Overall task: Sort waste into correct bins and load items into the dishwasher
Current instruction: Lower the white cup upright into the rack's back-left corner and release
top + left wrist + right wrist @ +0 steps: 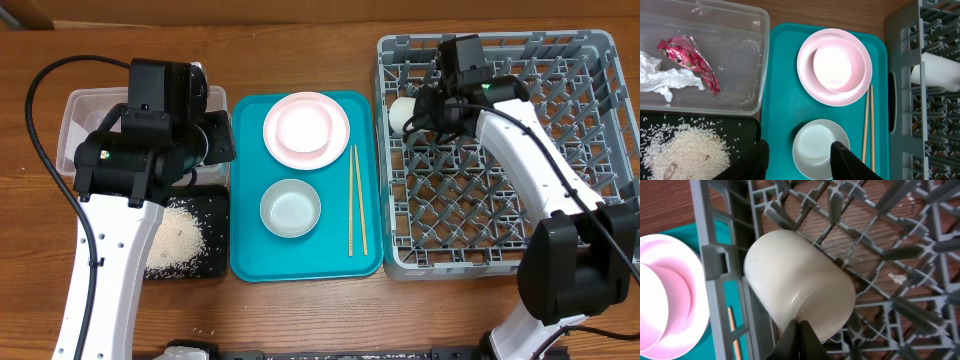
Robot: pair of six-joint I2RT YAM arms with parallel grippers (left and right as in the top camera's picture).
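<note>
My right gripper [801,330] is shut on the rim of the small white cup [800,285], which lies on its side at the far left of the grey dish rack [500,200]. My left gripper [797,160] is open high up near the right edge of the clear tub. A white bowl [817,147] is on the teal tray. A pink plate [340,130] carries the second bowl [303,127]. Chopsticks [355,200] lie to the right of the bowls. The clear tub [740,60] holds the red wrapper [687,57] and the tissue [662,80]. The black tray [740,127] holds the rice [685,150].
The teal serving tray [250,240] lies between the bins on the left and the rack on the right. The left arm covers part of the tub and black tray in the overhead view. A few rice grains lie on the wooden table near the front edge.
</note>
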